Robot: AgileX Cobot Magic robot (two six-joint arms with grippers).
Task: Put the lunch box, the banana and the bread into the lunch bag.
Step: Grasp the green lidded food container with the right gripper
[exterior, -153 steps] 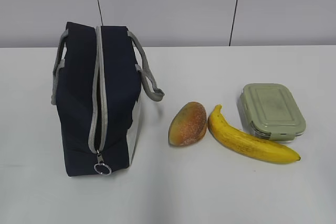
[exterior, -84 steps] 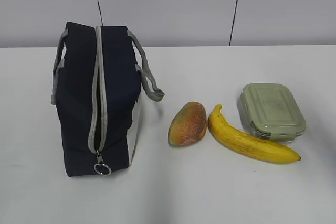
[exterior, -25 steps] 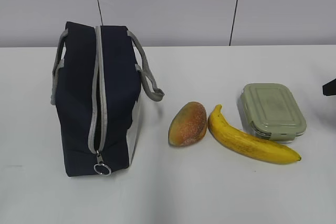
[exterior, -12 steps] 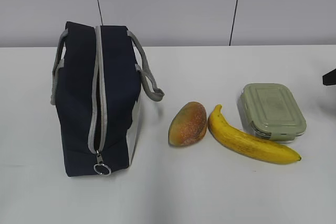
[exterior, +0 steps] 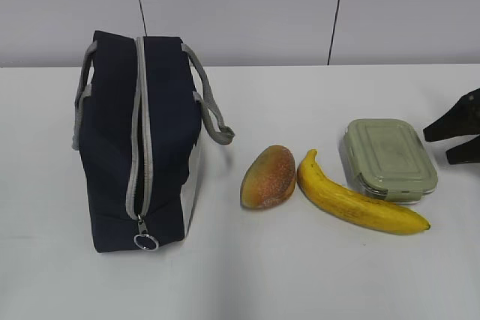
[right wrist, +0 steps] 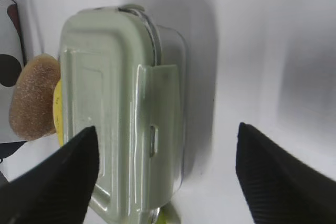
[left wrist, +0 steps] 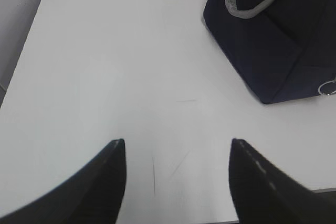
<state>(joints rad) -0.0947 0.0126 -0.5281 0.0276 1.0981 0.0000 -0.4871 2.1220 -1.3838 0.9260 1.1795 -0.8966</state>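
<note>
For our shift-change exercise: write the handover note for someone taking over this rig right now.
Right gripper: open, empty, just right of the lunch box.
Left gripper: open, empty, over bare table beside the lunch bag.
Bread and banana lie between lunch bag and lunch box.
Done: nothing packed.
Left: the zipper is already open, so load all three items.
</note>
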